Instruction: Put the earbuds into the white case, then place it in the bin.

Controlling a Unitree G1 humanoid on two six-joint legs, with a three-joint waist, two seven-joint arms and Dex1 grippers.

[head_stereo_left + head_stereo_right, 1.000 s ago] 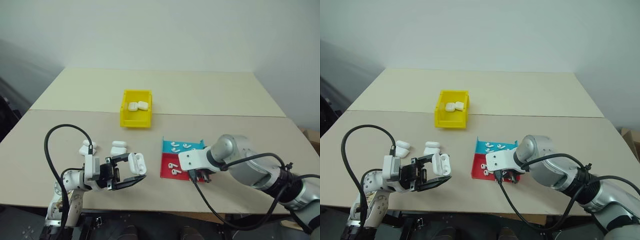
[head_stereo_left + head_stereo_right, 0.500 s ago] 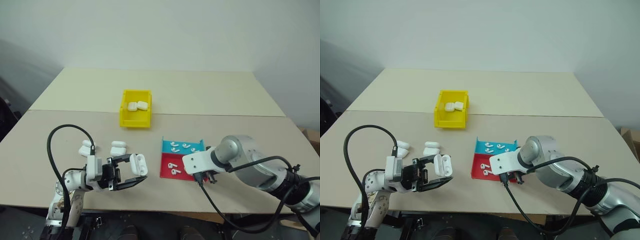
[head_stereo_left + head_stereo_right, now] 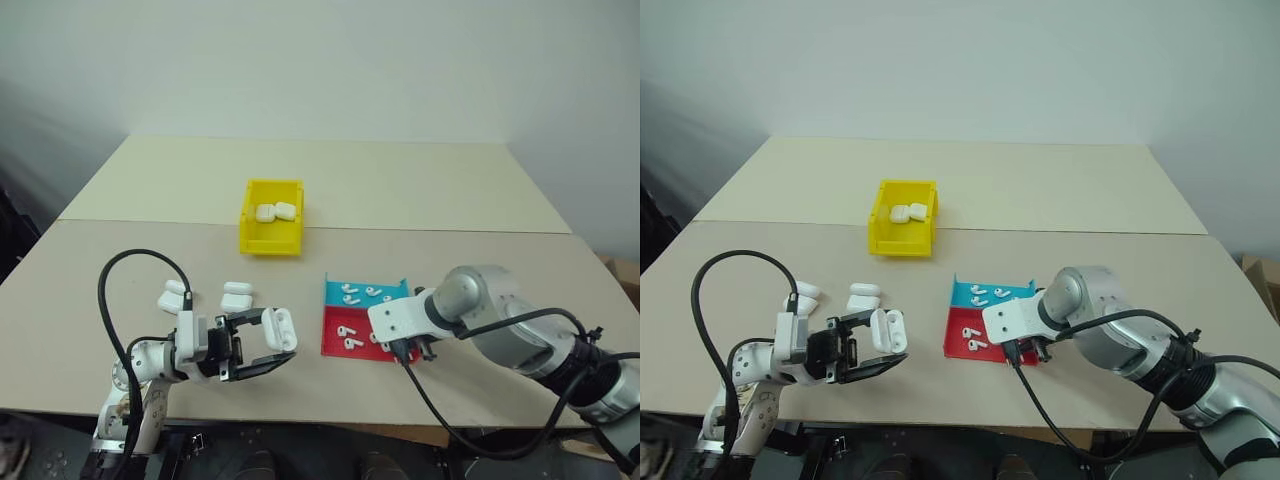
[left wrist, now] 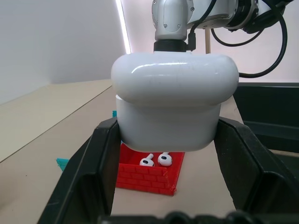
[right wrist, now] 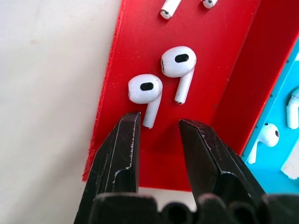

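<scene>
My left gripper is shut on the white case, held above the table's near left; in the left wrist view the case sits between both fingers with its lid open. My right gripper points down over the red half of the tray, open with a narrow gap. Two earbuds lie just past its fingertips, and one stem reaches almost to the gap. The head view shows these earbuds beside the right gripper. The yellow bin stands farther back.
Two white cases lie inside the bin. Two more cases lie on the table behind my left gripper. The tray's blue half holds several earbuds. A black cable loops over my left arm.
</scene>
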